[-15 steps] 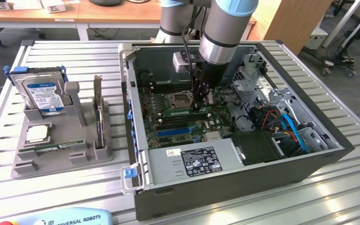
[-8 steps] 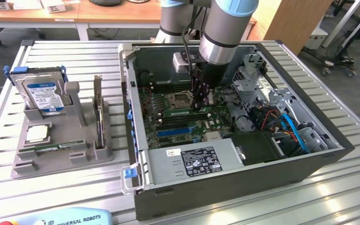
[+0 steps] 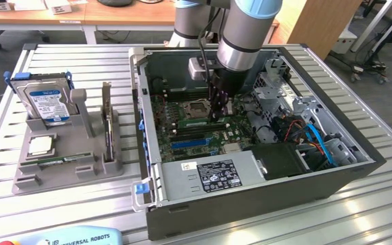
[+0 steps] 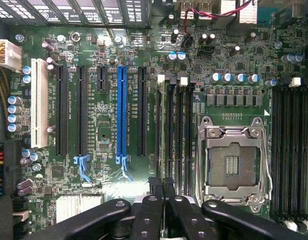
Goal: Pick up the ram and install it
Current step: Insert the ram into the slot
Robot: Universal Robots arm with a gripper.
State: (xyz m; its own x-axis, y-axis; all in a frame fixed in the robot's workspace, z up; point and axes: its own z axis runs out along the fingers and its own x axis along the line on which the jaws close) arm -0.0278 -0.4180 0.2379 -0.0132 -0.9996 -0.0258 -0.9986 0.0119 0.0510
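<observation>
One green ram (image 3: 63,160) stick lies flat in the grey holder (image 3: 80,176) on the exterior view's left. A second thin board (image 3: 106,120) stands on edge in the same holder. My gripper (image 3: 218,116) is down inside the open computer case, just over the motherboard beside the CPU socket (image 3: 197,108). In the wrist view the gripper (image 4: 161,184) is shut, its fingertips (image 4: 154,183) at one end of the memory slots (image 4: 176,135). A thin green edge (image 4: 164,130) runs along the slot nearest the fingertips. I cannot tell whether the fingers touch or hold it.
The case wall (image 3: 141,102) surrounds the arm, with the power supply (image 3: 213,176) in front and the drive cage and cables (image 3: 305,132) on the exterior view's right. A hard drive (image 3: 46,102) and CPU chip (image 3: 41,145) sit in the holder. Expansion slots (image 4: 121,110) lie beside the memory slots.
</observation>
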